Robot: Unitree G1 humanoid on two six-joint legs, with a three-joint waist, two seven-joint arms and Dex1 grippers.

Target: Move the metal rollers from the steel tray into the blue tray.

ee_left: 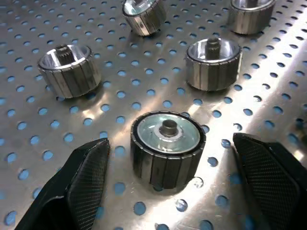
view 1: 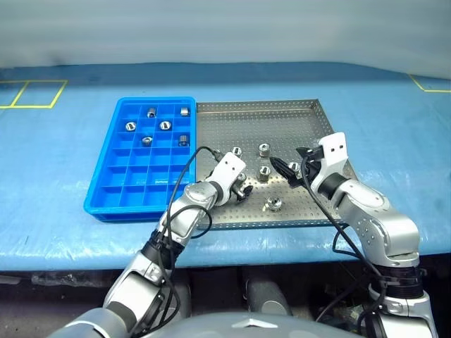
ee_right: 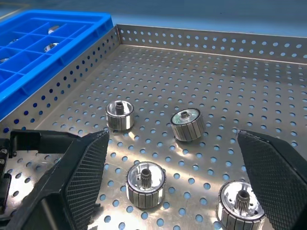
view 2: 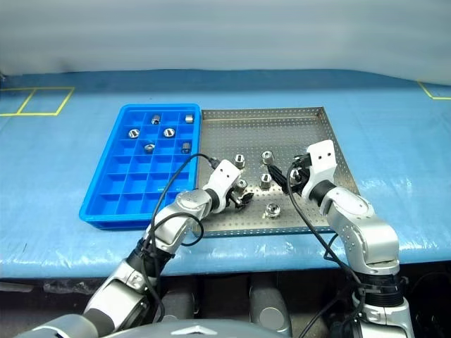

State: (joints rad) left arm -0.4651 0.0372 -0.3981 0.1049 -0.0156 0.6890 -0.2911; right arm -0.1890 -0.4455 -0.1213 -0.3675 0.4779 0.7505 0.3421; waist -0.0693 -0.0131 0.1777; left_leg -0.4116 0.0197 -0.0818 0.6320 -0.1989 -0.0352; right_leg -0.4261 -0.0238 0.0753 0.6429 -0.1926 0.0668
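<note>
On the desk [view 1: 63, 176], the steel tray [view 1: 310, 113] lies touching the blue tray [view 1: 106, 190]. Six metal rollers [view 1: 165, 125] sit in the blue tray's far compartments; six remain on the steel tray. My left hand [ee_left: 168, 177] stands apart around one roller there, not yet clamped. My right hand [view 1: 289, 171] hovers nearby, apart and empty.

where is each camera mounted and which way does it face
Left and right eye views: on the head, looking forward and down at the perforated steel tray, the blue compartment tray and both arms.
Left wrist view: on the left arm, along open jaws of the left gripper straddling a shiny metal roller.
Right wrist view: along the open right gripper, over four rollers.
Both wrist views share the steel tray.
</note>
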